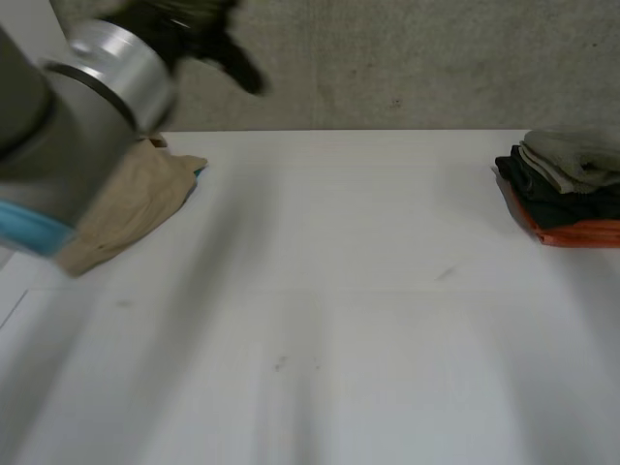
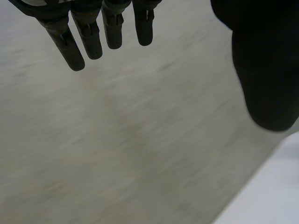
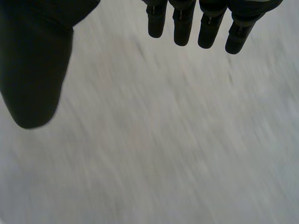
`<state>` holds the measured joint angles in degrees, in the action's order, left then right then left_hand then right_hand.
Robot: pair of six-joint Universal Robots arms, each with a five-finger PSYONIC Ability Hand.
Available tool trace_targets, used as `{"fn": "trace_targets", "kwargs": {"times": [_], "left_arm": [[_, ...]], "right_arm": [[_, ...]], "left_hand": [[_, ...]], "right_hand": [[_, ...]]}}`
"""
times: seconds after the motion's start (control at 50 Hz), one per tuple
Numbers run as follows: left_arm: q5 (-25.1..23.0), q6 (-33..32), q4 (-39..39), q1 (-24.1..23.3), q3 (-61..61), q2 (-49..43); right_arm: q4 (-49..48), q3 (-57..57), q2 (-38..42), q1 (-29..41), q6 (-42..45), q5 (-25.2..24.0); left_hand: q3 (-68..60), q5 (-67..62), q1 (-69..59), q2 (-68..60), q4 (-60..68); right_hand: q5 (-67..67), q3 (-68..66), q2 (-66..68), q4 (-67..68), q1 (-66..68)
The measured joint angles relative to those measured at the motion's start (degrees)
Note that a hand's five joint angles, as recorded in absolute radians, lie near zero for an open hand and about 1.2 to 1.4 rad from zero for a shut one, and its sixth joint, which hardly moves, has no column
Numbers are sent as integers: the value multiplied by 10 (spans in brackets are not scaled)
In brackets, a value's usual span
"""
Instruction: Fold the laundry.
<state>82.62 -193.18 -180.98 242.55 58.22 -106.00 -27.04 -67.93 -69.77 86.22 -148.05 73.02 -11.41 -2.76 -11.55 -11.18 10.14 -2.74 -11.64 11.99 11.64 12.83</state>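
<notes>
Between garments: one cloth waits to be fetched

The left hand (image 2: 264,70) hangs high above the tan cloth (image 1: 131,208), which lies crumpled at the table's (image 1: 339,291) left edge. Its fingers are straight and empty, as are those of the right hand (image 3: 35,70). A folded stack (image 1: 572,184) sits far right. The next move likely calls for lowering, pinching an edge and dragging the cloth to the centre.

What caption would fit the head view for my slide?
Open left hand raised near a tan cloth; folded stack at right on the white table.
</notes>
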Motion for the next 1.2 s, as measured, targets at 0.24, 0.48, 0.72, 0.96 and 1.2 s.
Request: {"fn": "trace_targets", "kwargs": {"times": [0.24,0.48,0.72,0.96,1.2], "left_arm": [[42,-257,-4,217,-21,-160],[-138,-288,-56,315,-145,-439],[-94,-269,-70,296,-195,-466],[-36,-82,-97,172,5,-151],[-33,30,-96,-73,107,-160]], "right_arm": [[44,-180,-11,185,-11,-107],[156,-243,39,194,7,-100],[123,-296,37,178,28,-99],[119,-295,-1,145,20,-61],[120,-296,-53,131,-24,-8]], "left_hand": [[0,0,0,0,0],[-79,-69,-90,-86,93],[-555,-523,-473,-567,581],[-566,-540,-523,-571,583],[-547,-532,-516,-554,572]], "right_hand": [[0,0,0,0,0],[0,0,0,0,0],[0,0,0,0,0],[0,0,0,0,0],[0,0,0,0,0]]}}
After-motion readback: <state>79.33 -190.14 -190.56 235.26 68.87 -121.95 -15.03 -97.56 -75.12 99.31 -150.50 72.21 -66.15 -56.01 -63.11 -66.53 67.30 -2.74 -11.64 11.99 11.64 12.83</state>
